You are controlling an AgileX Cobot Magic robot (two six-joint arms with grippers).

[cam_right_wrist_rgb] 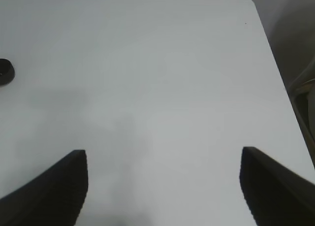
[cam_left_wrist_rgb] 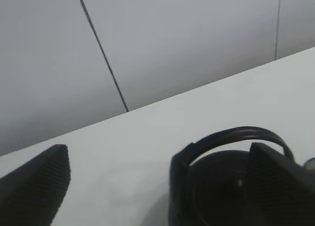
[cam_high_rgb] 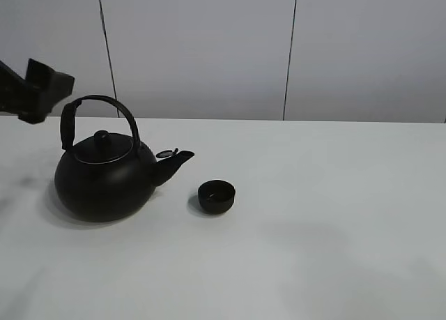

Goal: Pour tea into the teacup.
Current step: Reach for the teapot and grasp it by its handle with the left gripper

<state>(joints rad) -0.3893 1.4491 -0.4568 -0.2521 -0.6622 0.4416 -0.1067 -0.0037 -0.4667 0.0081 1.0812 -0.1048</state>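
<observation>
- Teacup (cam_high_rgb: pixel 217 196): upright on the white table (cam_high_rgb: pixel 334 215), just beside the kettle (cam_high_rgb: pixel 104 184) spout, not touching it
- Left gripper (cam_left_wrist_rgb: pixel 157 152): fingers spread, holding nothing, near the kettle's arched handle
- Right gripper (cam_right_wrist_rgb: pixel 162 157): fingers spread, holding nothing, over the table, well apart from the teacup

Soft, even, bright light. The kettle (cam_high_rgb: pixel 104 184) and teacup (cam_high_rgb: pixel 217 196) cast faint, blurred shadows leftward on the white counter (cam_high_rgb: pixel 348 194), with dim grey patches nearer right. The black kettle shows little detail beyond a thin sheen. In both wrist views the fingers (cam_left_wrist_rgb: pixel 34 186) are blurry dark shapes.
</observation>
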